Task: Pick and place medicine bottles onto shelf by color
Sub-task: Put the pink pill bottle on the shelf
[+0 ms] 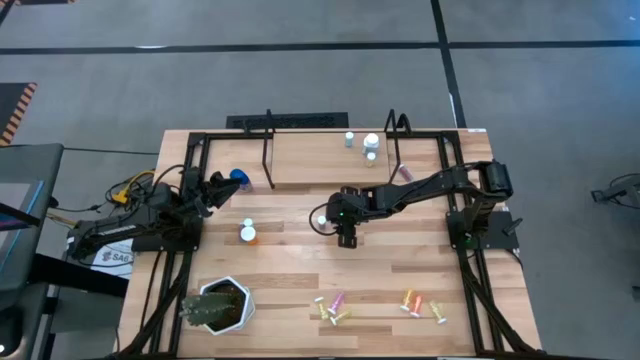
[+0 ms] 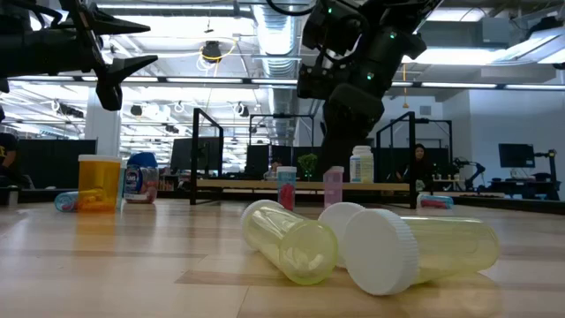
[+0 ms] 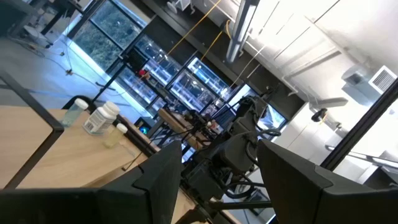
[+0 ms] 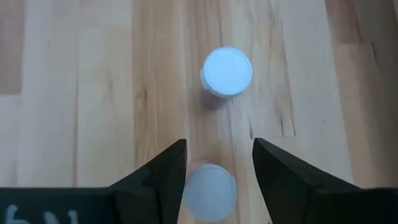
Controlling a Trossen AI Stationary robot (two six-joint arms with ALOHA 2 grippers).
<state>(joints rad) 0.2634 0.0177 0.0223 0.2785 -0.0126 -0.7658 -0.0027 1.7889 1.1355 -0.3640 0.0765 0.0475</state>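
Observation:
My right gripper (image 1: 346, 232) points down over mid-table, open. In the right wrist view (image 4: 219, 146) a white-capped pink bottle (image 4: 210, 190) stands upright below and between its fingers, apart from them as far as shows. A second white-capped pink bottle (image 4: 227, 70) stands just beyond; it also shows in the high view (image 1: 320, 218). My left gripper (image 1: 222, 185) is open and empty, raised at the left (image 3: 217, 180), beside a blue-lidded bottle (image 1: 238, 178). An orange bottle (image 1: 247, 233) stands on the table. The shelf (image 1: 310, 160) carries a white, a blue-green and a yellow bottle toward its right end.
Several yellow, pink and orange bottles lie on their sides near the front edge (image 1: 335, 308), (image 1: 412, 302), close before the low camera (image 2: 291, 243). A green spiky plant in a white pot (image 1: 215, 305) stands front left. A pink bottle (image 1: 402, 173) lies by the shelf's right upright.

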